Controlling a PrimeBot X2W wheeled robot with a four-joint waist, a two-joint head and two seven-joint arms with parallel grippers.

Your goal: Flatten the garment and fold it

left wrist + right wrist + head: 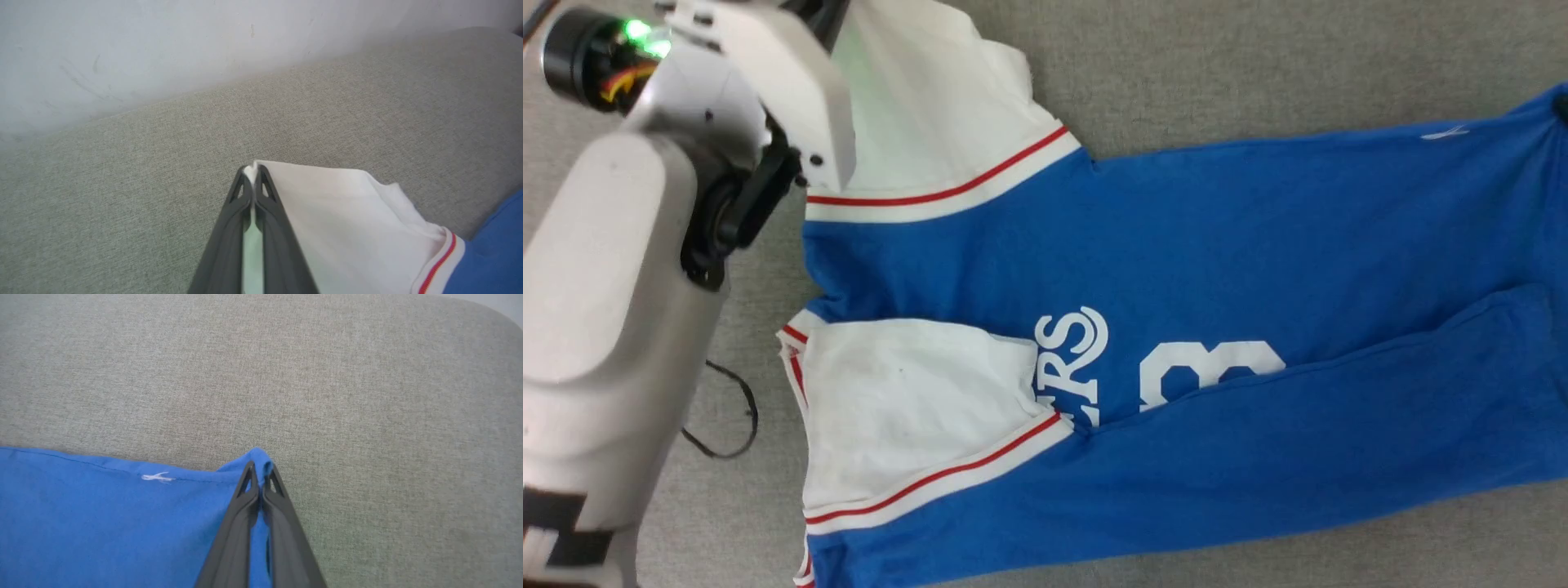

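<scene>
The garment [1176, 237], a royal-blue jersey T-shirt with white short sleeves and thin red stripes on white trim, lies stretched lengthwise on the grey desk [1258, 65], sleeves at one end and hem at the other. Its nearer long side is folded up over the front, hiding part of the white letters and number. The far sleeve's tip reaches toward the desk's far edge.

The arm [605, 286] at the left of the frame is pale grey, smooth and round, with a black joint [731, 212]. At the upper left is a black cap [568, 53] — a green light [637, 31] glows by red and yellow wires [621, 82]. The left end effector [254, 173] and right end effector [260, 469] have long dark grey fingers [226, 245] — with triangle holes near the tips.
</scene>
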